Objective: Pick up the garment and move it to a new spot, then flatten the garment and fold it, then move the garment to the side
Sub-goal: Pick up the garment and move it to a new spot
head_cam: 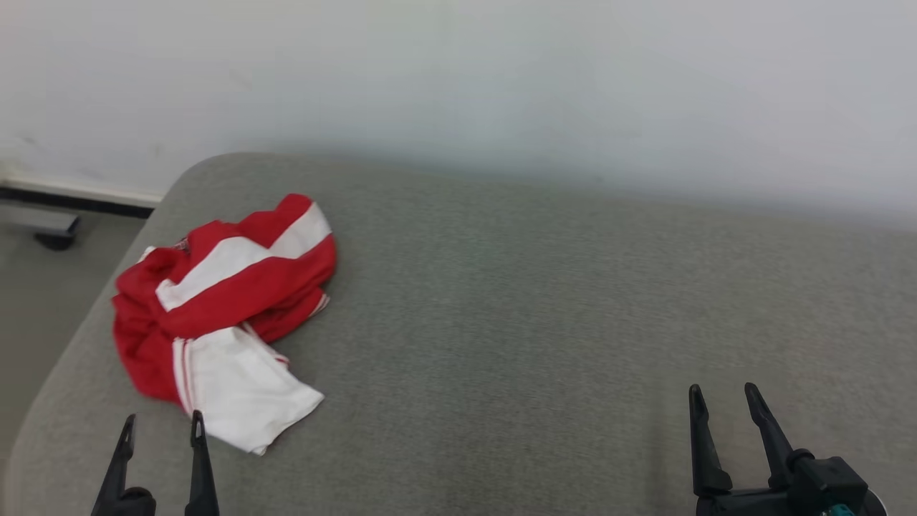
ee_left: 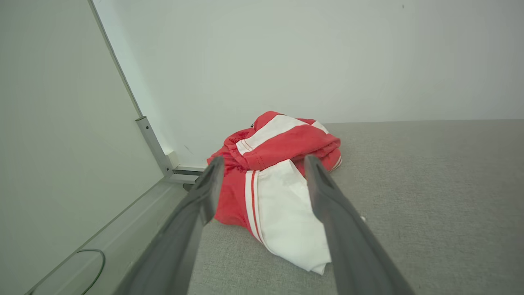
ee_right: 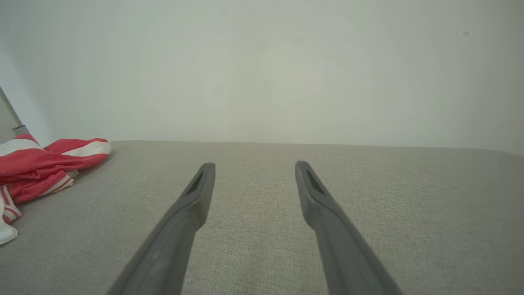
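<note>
A crumpled red and white garment (head_cam: pixel 222 315) lies in a heap near the left end of the grey padded surface (head_cam: pixel 537 322). My left gripper (head_cam: pixel 163 425) stands open just in front of its white flap, touching nothing. In the left wrist view the garment (ee_left: pixel 278 172) shows between and beyond the spread fingers of that gripper (ee_left: pixel 264 164). My right gripper (head_cam: pixel 722 394) is open over bare fabric at the lower right, far from the garment. The right wrist view shows its gripper (ee_right: pixel 254 168) with a wide gap and the garment (ee_right: pixel 37 164) at the left edge.
A pale wall (head_cam: pixel 501 86) runs behind the surface. The surface has a rounded left end, and beyond it lies the floor (head_cam: pixel 36 287) with a dark baseboard (head_cam: pixel 71 202). A metal frame post (ee_left: pixel 153 143) stands at the corner in the left wrist view.
</note>
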